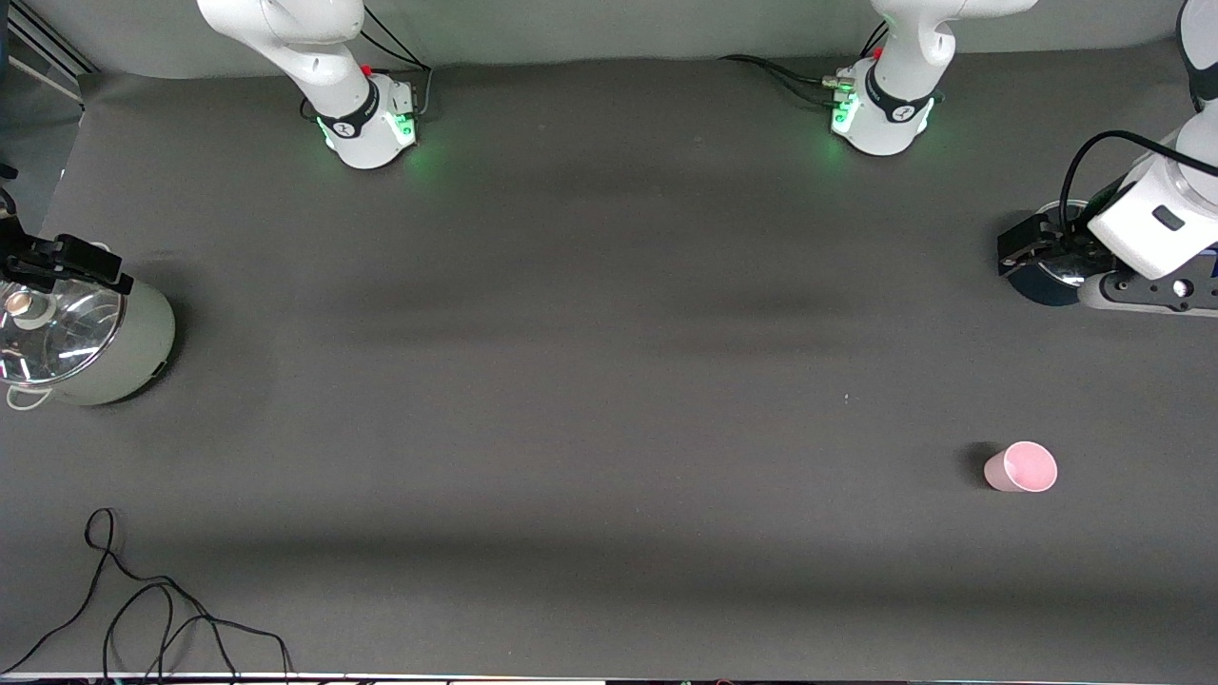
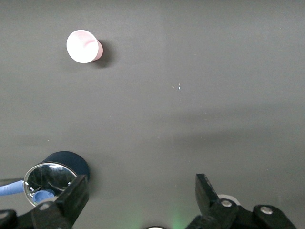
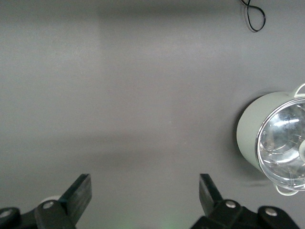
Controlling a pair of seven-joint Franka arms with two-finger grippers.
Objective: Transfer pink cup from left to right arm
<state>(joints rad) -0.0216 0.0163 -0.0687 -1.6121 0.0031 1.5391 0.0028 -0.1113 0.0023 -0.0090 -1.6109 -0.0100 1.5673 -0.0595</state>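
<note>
1. pale-pink tapered plastic cup (image 1: 1020,467) stands upright on the dark grey table mat (image 1: 590,333), toward the left arm's end, nearer the front camera than the dark blue pot; nothing touches it.
2. left gripper (image 1: 1023,249) hangs over the small dark blue pot with glass lid (image 2: 57,174) at the table's edge, fingers spread wide, holding nothing.
3. right gripper (image 3: 143,195) hangs at the right arm's end beside the pale green pot with glass lid (image 1: 81,338); fingers spread wide, empty.
4. thin black cable (image 1: 143,609) lies looped on the mat, nearer the front camera than the green pot.
5. cup and left gripper are well apart.
</note>
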